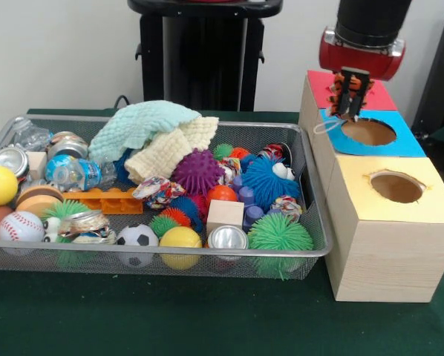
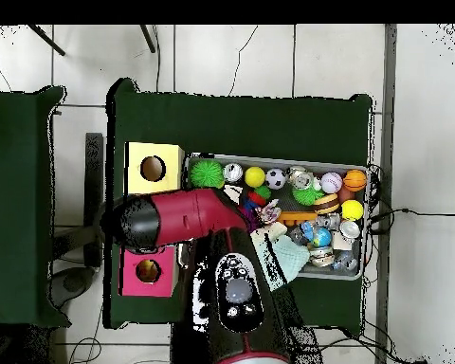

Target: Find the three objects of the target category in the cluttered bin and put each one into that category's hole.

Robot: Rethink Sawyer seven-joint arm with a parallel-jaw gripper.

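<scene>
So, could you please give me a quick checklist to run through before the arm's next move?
1. Gripper above the boxes, clear of the bin: ok.
2. Gripper lined up over a hole: not ok; it hangs over the blue top, by the edge of its hole.
3. Gripper load: an orange-and-black striped toy.
4. Blue hole and yellow hole unblocked: ok.
5. Cloths cover part of the bin: ok.

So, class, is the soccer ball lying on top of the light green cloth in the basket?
No: the soccer ball sits at the basket's near edge, while the light green cloth is heaped at the far side.
</scene>
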